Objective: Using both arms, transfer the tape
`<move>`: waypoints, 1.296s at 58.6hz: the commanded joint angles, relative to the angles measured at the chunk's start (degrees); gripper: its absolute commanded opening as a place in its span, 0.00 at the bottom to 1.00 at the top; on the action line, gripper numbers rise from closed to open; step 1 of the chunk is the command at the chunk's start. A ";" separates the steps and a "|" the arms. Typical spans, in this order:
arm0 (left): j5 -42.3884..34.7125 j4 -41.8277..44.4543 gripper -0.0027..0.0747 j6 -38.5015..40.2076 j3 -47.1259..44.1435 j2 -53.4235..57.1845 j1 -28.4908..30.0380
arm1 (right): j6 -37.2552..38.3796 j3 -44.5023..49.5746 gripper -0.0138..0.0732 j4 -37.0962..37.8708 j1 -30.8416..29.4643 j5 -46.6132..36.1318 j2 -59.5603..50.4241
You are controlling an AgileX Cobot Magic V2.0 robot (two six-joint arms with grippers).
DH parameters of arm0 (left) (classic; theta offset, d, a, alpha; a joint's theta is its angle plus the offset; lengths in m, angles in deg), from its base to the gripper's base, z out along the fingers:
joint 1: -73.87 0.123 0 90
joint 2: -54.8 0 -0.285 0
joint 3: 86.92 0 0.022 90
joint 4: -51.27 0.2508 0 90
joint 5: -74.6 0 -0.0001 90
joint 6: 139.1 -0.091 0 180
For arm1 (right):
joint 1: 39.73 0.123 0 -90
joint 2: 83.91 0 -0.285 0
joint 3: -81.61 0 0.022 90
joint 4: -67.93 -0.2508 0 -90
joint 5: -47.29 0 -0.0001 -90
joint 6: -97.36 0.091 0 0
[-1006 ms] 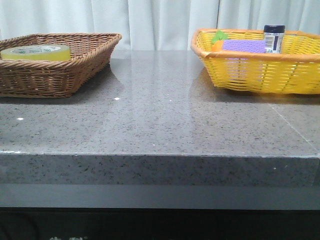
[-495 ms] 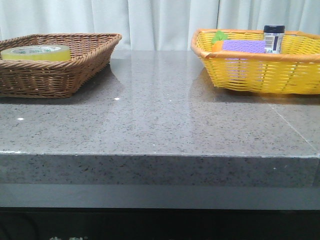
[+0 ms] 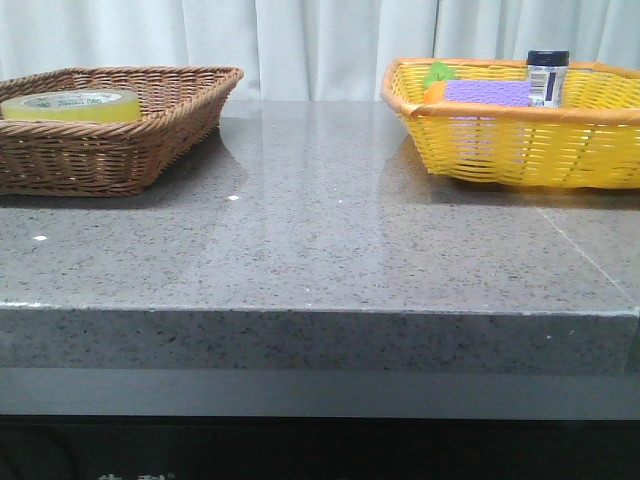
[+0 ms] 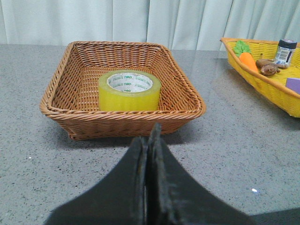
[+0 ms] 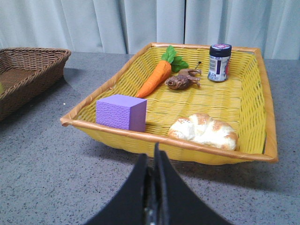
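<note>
The wide roll of glossy translucent yellow packing tape lies flat in the middle of the brown woven wicker basket, its white core rim with small green letters facing up. In the front view that tape peeks over the basket's rim at the far left of the grey speckled stone counter.

The left hand hangs on the near side of the brown basket, black fingers pressed together with only a thin seam between them, nothing held, well apart from the roll.

Over on the right, the right hand is likewise closed flat, fingers together, empty, just on the near side of the yellow woven plastic basket. Inside that basket: a purple foam cube at the near left corner, a pale braided bread roll near the front, an orange toy carrot with green leaves running toward the far side, a small brown lumpy figure beside it, and a small dark-lidded jar standing upright at the far wall.

The two baskets sit well apart with bare counter between them, and a pale pleated curtain hangs behind everything. Neither arm appears in the front view.
</note>
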 commanded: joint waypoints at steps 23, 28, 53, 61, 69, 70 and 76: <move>-8.65 2.63 0.01 1.17 -8.53 8.67 8.51 | -0.15 -1.44 0.08 0.61 -0.24 -4.24 0.42; -10.46 5.07 0.01 5.08 -11.08 8.90 9.30 | -0.15 -1.44 0.08 0.61 -0.24 -4.16 0.42; -18.14 5.78 0.01 6.29 -23.64 8.90 9.44 | -0.15 -1.44 0.08 0.61 -0.24 -4.12 0.42; -19.36 5.78 0.01 6.29 -24.56 8.90 9.44 | -0.15 -1.44 0.08 0.61 -0.24 -4.12 0.42; -18.97 5.78 0.01 6.29 -24.56 8.90 9.44 | -0.15 -1.44 0.08 0.61 -0.24 -4.12 0.42; -18.96 5.78 0.01 6.29 -24.56 8.90 9.44 | -0.15 -1.44 0.08 0.61 -0.24 -4.12 0.42; -18.96 5.78 0.01 6.29 -24.56 8.90 9.44 | -0.15 -1.44 0.08 0.61 -0.24 -4.12 0.42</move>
